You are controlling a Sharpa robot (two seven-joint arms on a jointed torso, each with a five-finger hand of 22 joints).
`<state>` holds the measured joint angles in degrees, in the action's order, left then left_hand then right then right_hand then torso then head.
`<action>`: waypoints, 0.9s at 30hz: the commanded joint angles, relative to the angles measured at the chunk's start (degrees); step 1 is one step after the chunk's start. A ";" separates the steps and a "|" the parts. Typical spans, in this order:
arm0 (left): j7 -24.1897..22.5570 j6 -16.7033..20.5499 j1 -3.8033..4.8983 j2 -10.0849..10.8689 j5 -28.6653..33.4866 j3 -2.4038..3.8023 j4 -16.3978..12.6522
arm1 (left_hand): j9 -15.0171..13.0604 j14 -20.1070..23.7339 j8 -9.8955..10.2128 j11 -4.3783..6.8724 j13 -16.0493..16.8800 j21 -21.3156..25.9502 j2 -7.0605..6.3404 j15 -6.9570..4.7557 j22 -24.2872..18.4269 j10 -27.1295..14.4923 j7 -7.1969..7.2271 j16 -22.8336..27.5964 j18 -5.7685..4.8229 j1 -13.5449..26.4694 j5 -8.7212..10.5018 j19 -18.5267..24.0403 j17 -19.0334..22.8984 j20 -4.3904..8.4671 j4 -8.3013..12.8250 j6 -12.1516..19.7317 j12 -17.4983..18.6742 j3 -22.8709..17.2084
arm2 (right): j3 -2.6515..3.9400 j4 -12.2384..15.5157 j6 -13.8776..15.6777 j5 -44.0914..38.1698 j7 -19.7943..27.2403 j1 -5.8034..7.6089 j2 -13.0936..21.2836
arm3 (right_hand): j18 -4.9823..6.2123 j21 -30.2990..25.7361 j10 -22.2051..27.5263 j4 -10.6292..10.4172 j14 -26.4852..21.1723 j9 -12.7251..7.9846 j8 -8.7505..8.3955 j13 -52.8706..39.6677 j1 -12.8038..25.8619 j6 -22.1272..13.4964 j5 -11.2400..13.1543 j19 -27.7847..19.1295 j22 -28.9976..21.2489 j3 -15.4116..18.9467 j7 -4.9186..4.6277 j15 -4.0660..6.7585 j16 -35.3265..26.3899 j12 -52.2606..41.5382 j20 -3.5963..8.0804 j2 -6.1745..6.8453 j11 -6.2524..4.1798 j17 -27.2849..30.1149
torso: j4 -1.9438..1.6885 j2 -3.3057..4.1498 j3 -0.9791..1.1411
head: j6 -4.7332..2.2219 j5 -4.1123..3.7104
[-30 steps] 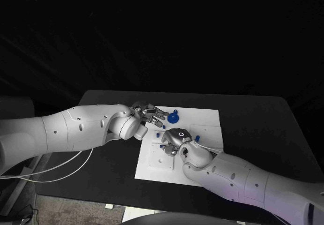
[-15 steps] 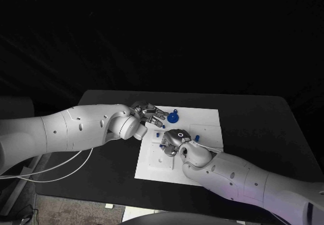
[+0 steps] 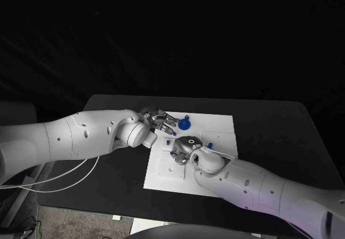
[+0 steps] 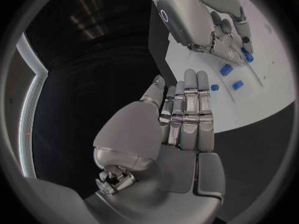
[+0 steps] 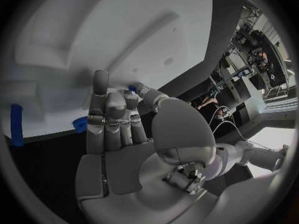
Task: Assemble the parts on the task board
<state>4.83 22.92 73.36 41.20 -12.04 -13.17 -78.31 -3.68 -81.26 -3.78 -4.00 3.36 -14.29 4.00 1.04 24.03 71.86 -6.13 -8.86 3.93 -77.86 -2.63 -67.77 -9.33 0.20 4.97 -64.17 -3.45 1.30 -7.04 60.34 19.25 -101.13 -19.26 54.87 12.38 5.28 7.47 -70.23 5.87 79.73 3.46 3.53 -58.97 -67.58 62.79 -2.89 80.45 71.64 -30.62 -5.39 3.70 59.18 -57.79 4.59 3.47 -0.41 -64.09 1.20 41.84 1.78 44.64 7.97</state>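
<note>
The white task board (image 3: 217,125) lies mid-table. My right hand (image 3: 185,147) hangs over its middle, fingers curled down, with a small blue part (image 5: 132,89) pinched between thumb and fingertip; the same part (image 4: 247,56) shows at its fingertips (image 4: 231,44). My left hand (image 3: 161,121) hovers at the board's far left edge, fingers (image 4: 187,109) straight and holding nothing. A round blue part (image 3: 185,123) stands just beyond the left hand. Small blue parts (image 3: 211,146) (image 3: 175,134) lie on the board around the right hand.
Black table (image 3: 273,129) surrounds the board on all sides. More loose blue parts (image 4: 225,69) (image 4: 237,85) lie on the board (image 4: 268,89) between the two hands. A raised white block (image 5: 44,55) sits on the board ahead of the right hand.
The right hand and forearm have edged slightly towards the far left over the board. The left hand has stayed where it was.
</note>
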 commanded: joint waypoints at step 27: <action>-0.07 -0.72 0.05 -0.21 -0.79 0.04 0.05 | 0.04 0.31 0.10 -0.16 -0.06 0.30 0.23 0.02 0.07 -0.48 -0.09 -0.14 -0.57 0.24 -0.11 -0.42 0.01 0.03 0.21 0.58 0.12 -0.01 | -0.76 -1.30 -0.01 0.40 0.58 -0.90 -0.22 | -0.30 1.14 -0.47 5.18 -0.14 0.35 0.12 0.01 -0.77 7.89 0.14 -1.18 3.27 -2.91 1.69 0.58 0.45 -0.13 0.20 -2.22 -1.16 -0.25 | 0.03 -0.01 0.00 | 0.13 0.01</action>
<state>4.99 22.78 73.36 41.13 -12.38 -13.17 -78.21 -3.68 -81.26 -3.78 -4.21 3.36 -14.29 4.00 1.04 24.03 71.65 -6.33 -8.86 3.93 -77.86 -2.63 -67.77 -9.33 0.20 4.97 -63.97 -3.45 1.30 -7.32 59.44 21.35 -101.04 -18.61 54.70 12.10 5.29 8.31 -70.68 11.15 79.53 3.48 3.45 -59.03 -68.10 66.68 -2.88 79.61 74.86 -33.86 -4.24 3.90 59.41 -58.11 4.99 1.73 -1.22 -64.27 1.23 41.84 1.80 44.78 7.99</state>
